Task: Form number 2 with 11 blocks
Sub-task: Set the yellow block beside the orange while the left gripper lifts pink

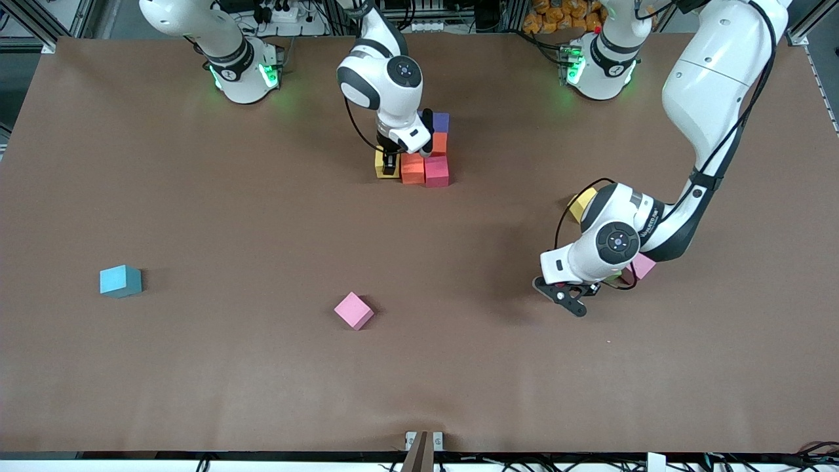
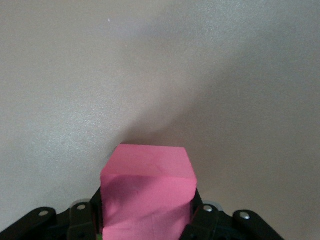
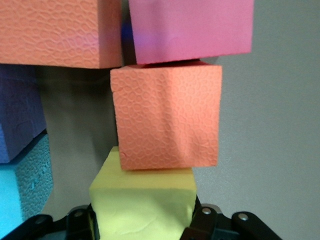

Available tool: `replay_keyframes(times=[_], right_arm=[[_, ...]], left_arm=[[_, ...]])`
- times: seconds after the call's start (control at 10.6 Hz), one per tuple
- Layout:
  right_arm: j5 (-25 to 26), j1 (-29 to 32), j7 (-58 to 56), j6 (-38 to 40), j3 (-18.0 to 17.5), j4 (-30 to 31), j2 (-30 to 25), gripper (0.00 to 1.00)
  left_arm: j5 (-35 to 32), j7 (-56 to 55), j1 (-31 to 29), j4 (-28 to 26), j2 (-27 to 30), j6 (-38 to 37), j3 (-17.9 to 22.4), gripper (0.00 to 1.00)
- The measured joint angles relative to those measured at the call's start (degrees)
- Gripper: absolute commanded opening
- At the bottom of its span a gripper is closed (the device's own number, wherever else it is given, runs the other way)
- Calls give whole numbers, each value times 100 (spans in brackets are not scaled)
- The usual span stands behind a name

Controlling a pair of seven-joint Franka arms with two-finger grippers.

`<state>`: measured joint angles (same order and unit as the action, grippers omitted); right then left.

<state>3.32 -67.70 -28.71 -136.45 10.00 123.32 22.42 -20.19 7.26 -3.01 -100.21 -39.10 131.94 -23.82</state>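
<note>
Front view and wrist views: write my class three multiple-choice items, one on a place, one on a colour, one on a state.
1. The lone light blue block lies: A) toward the right arm's end of the table; B) on top of another block; C) in a gripper.
2. The cube at the left gripper is: A) green; B) pink; C) purple.
3. The right gripper is: A) open over bare table; B) out of view; C) shut on a yellow block.
Key: 1A, it sits alone at that end; 2B, the left wrist view shows it pink; 3C, the right wrist view shows it clamped, against an orange block.
</note>
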Motion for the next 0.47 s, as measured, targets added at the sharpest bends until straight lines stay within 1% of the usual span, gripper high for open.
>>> replay_keyframes(times=[0.47], right_arm=[[0, 0, 160, -110, -5, 0, 106, 45]], left_arm=[[0, 0, 21, 94, 55, 56, -62, 35]])
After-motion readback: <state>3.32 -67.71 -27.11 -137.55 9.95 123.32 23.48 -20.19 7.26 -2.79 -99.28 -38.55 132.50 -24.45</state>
